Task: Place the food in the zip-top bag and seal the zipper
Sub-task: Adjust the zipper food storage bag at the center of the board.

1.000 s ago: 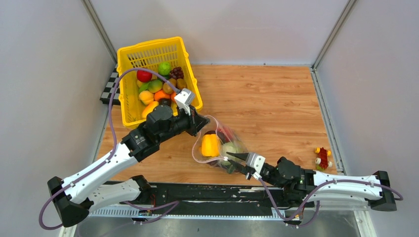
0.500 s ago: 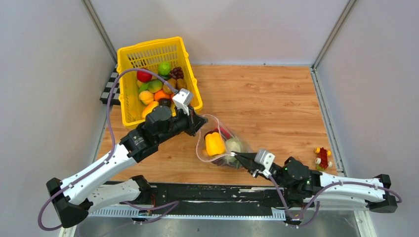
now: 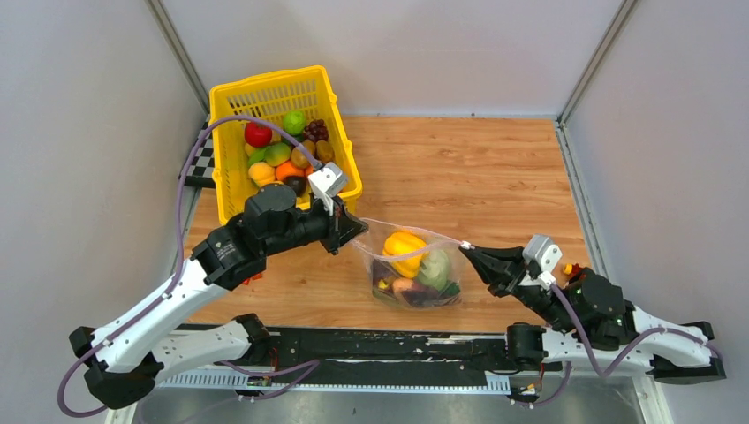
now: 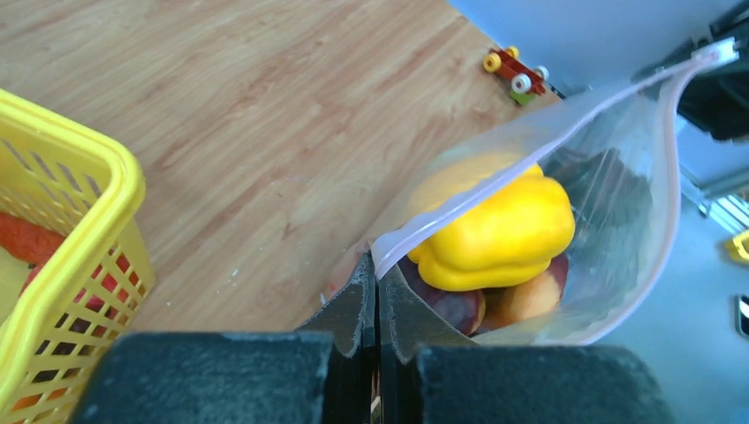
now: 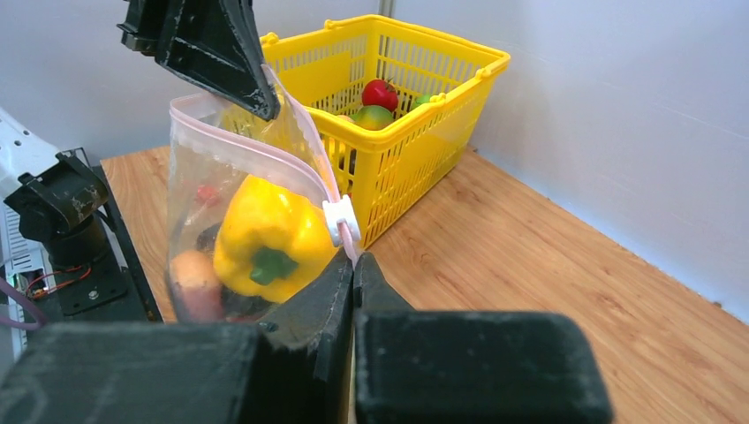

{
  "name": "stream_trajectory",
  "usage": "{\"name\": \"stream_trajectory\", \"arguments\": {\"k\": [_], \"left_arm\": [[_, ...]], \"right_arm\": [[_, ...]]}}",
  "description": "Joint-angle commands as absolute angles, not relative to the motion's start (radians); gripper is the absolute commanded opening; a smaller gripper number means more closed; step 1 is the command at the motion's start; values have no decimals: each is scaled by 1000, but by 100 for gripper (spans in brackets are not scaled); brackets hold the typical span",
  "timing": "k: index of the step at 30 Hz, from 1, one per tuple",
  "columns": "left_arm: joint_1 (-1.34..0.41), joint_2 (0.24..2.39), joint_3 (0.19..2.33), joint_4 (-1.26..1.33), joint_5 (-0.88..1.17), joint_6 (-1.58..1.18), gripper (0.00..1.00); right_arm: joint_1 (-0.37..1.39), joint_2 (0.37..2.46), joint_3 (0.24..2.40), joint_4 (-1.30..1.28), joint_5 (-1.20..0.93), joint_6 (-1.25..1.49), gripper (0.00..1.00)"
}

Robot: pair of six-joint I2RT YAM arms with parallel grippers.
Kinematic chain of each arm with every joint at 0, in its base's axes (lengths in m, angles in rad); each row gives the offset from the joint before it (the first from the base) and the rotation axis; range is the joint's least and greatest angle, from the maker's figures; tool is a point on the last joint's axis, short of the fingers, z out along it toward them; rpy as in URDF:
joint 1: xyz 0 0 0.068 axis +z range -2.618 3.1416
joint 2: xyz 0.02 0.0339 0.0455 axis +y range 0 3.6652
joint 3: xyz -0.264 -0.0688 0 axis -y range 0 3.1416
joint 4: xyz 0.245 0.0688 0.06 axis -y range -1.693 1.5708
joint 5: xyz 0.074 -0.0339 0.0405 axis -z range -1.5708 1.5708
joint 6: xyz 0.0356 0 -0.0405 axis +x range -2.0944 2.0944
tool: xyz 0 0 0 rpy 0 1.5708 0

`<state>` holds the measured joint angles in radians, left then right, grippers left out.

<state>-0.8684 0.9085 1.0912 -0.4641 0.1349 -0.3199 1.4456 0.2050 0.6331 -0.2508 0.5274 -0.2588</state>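
Observation:
The clear zip-top bag [image 3: 415,269] hangs stretched between my two grippers above the wooden table. It holds a yellow pepper [image 3: 404,247], a green cabbage [image 3: 435,268] and darker food below. My left gripper [image 3: 357,227] is shut on the left end of the pinkish zipper [image 4: 530,172]. My right gripper [image 3: 466,251] is shut on the zipper's right end, beside the white slider [image 5: 340,221]. The bag's mouth gapes open in the left wrist view, the pepper [image 4: 499,234] just inside. In the right wrist view the pepper [image 5: 265,238] sits above an orange piece.
A yellow lattice basket [image 3: 231,190] with several more toy fruits stands at the back left, just behind my left arm. A small red toy car stands near the right wall, by my right arm. Grey walls enclose the table on three sides.
My right gripper has swung right and up, taking the zipper's right end and pulling the bag taut. The bag has lifted and shifted right; my left arm drew back slightly left.

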Motion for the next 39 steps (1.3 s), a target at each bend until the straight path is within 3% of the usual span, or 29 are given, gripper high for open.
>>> {"name": "stream_trajectory", "arguments": {"k": [1, 4, 10, 14, 18, 24, 27, 31, 36, 39], "left_arm": [[-854, 879, 1171, -537, 268, -260, 0], [-854, 868, 1184, -585, 342, -241, 0], [-854, 829, 1159, -668, 239, -226, 0], [-854, 823, 1128, -686, 209, -239, 0], [-854, 830, 1124, -720, 146, -241, 0], [-854, 806, 1133, -765, 59, -232, 0], [-854, 819, 1143, -783, 15, -218, 0], [-854, 867, 1164, -770, 2, -204, 0], [-854, 886, 1213, -761, -30, -173, 37], [-854, 884, 1250, -780, -48, -148, 47]], "right_arm": [[1452, 266, 768, -276, 546, -254, 0], [1452, 341, 820, -319, 474, -275, 0], [1441, 472, 857, -358, 520, -259, 0], [1360, 515, 877, -377, 443, -242, 0], [1165, 607, 907, -408, 243, -213, 0], [689, 728, 895, -325, -324, -98, 0], [585, 739, 881, -249, -476, -64, 0], [577, 761, 877, -199, -535, -58, 0], [577, 760, 868, -166, -581, -58, 0], [578, 759, 865, -156, -570, -54, 0]]}}
